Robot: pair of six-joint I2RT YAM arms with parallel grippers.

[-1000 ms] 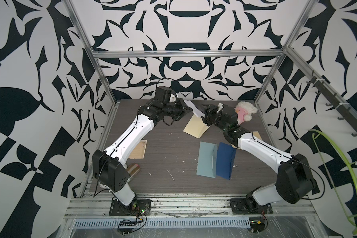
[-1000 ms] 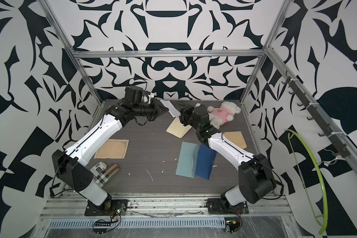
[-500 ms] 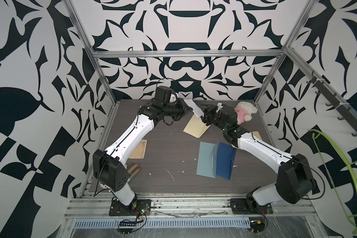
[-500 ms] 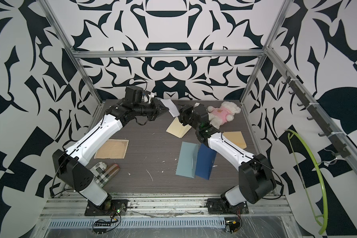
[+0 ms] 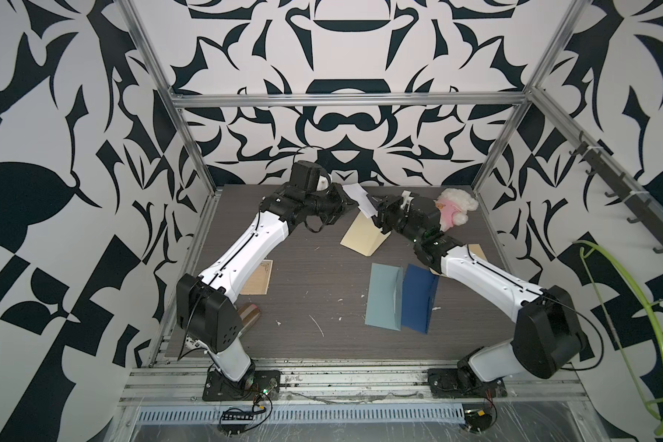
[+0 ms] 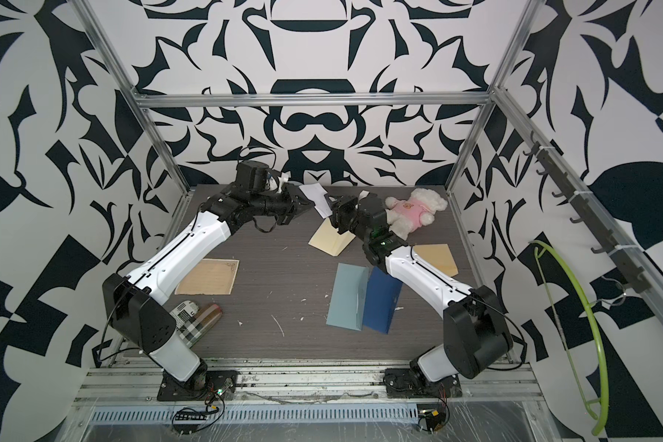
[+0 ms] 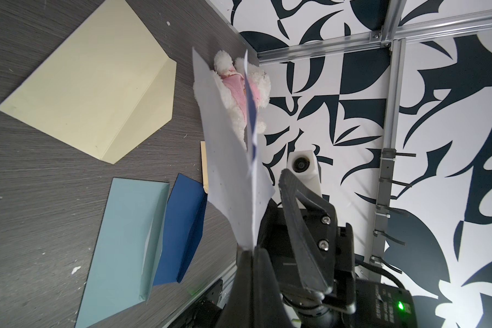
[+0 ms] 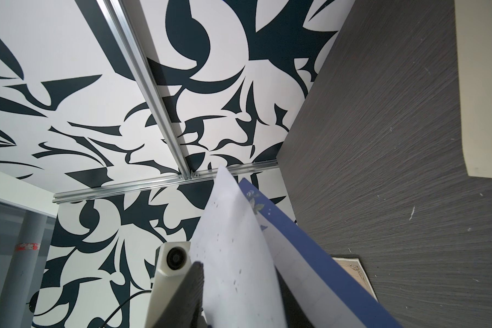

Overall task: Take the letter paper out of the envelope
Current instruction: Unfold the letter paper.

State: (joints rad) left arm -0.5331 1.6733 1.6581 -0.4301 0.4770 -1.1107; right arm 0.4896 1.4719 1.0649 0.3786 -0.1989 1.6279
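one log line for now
left gripper: shut on letter | right gripper: open around letter | envelope: on table | letter: out, midair

Right fingers [image 8: 185,298] cut off at frame edge; letter paper hides their grip. Plush toy [image 5: 458,199] half behind right arm [image 5: 475,268].

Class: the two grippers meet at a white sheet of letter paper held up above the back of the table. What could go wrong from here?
1. The right gripper has its jaws open around one layer of the folded, blue-edged letter paper. Closing could clamp that layer alone, so a pull may tear it.
2. The left gripper pinches only the letter paper's edge. A tug might slip it out, dropping it onto the table.
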